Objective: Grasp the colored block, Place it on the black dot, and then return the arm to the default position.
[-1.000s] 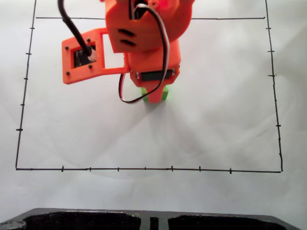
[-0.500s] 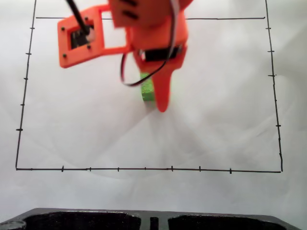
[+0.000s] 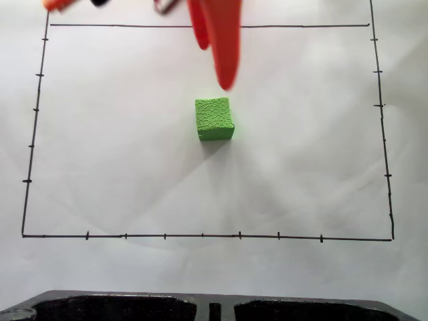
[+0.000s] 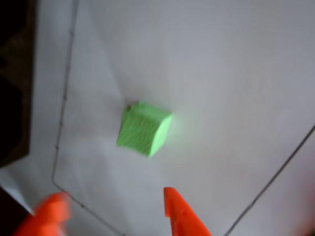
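The colored block (image 3: 215,118) sits alone mid-paper, probably covering the dot. The gripper (image 4: 113,209), at twelve o'clock from it in the fixed view, is open and empty. Retreat smoothly, without swinging low.

The bench (image 3: 80,267) was covered by a sheet of white paper (image 3: 301,167), faintly creased, with a thin black border line (image 3: 200,235) drawn as a rectangle and crossed by short tick marks. Near the middle of that rectangle the small green block (image 3: 215,118) sat flat on the paper, its crackled top up, well apart from every border line; the wrist view showed it (image 4: 142,128) resting the same way. Along the near edge in the fixed view lay a dark black strip (image 3: 200,306) beyond the paper.
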Controlling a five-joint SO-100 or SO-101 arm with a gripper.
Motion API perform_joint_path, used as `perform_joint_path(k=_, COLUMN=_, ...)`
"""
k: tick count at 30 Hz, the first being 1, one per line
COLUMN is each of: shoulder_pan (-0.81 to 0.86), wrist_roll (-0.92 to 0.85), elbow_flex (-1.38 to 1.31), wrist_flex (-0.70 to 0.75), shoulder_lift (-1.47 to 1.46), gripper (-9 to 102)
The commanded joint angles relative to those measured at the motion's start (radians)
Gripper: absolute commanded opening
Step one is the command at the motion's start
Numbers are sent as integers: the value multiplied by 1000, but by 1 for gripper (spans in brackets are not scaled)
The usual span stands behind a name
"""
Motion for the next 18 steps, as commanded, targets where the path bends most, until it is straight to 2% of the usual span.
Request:
perform_joint_path(k=1, shoulder_pan=43, wrist_roll=-18, elbow_flex=69, wrist_flex=9, shoulder_lift=126, gripper=16)
perform_joint_path(k=5, shoulder_pan=61, wrist_roll=-32, elbow_flex=190, wrist_flex=12, shoulder_lift=249, gripper=11)
perform_joint_path(k=8, shoulder_pan=69, wrist_roll=8, elbow_flex=249, wrist_flex=5, shoulder_lift=328, gripper=0)
perform_joint_path(k=13, shoulder_pan=77, wrist_roll=46, elbow_flex=348, wrist_flex=-29, shoulder_lift=436, gripper=0)
perform_joint_path(k=18, shoulder_pan=92, wrist_roll=121, elbow_flex=397, wrist_flex=-132, shoulder_lift=436, gripper=0)
